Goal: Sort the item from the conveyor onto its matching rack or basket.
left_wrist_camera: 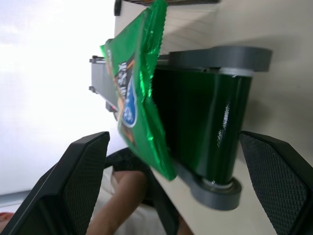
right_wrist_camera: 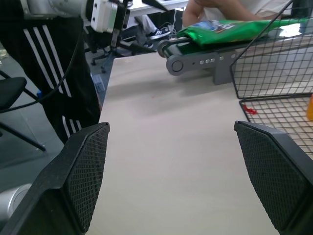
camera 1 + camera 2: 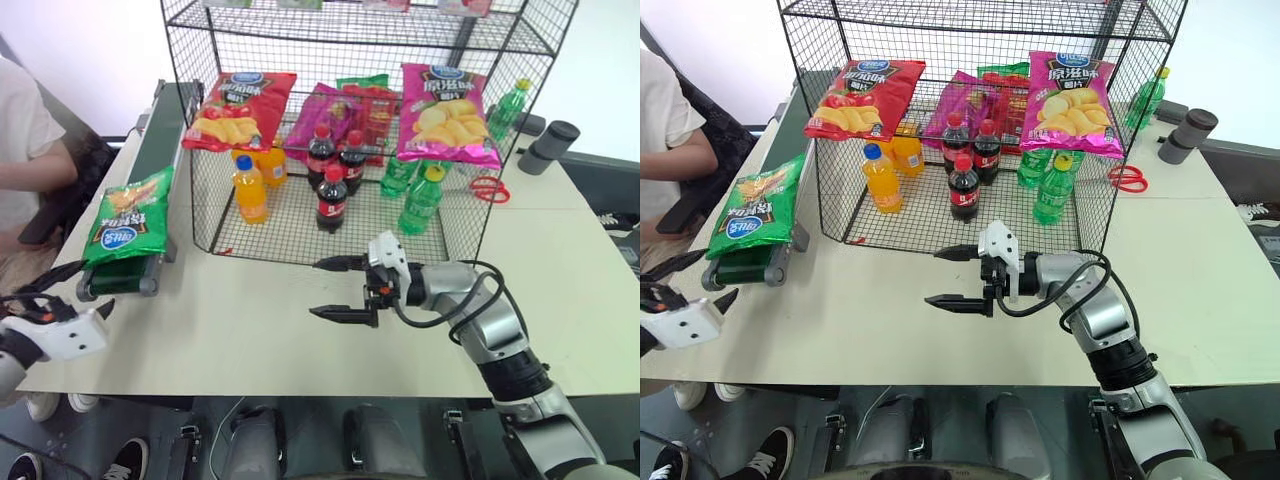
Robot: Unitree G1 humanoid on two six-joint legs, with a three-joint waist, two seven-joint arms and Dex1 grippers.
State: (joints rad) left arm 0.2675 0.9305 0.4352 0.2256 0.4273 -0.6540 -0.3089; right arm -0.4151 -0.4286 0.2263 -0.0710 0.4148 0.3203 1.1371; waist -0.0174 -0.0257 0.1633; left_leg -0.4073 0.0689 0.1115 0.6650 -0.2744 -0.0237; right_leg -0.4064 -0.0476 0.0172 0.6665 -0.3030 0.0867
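the green crisp bag (image 3: 128, 217) is lying on the near end of the conveyor (image 3: 153, 140), overhanging the end roller, just left of the wire rack (image 3: 360, 60). the left gripper (image 3: 692, 282) is hovering off the table's near-left edge, pointing toward the conveyor end, fingers spread wide and empty. the right gripper (image 3: 340, 290) is reaching level across the table (image 3: 240, 330) in front of the rack, pointing left, fingers wide apart, gripping nothing.

Shiny green crisp bag (image 3: 128, 220) with blue oval logo, dark green conveyor (image 3: 150, 150) belt, black wire rack (image 3: 360, 60), beige worktop (image 3: 250, 320), black cross-hatched fingers (image 2: 85, 171)
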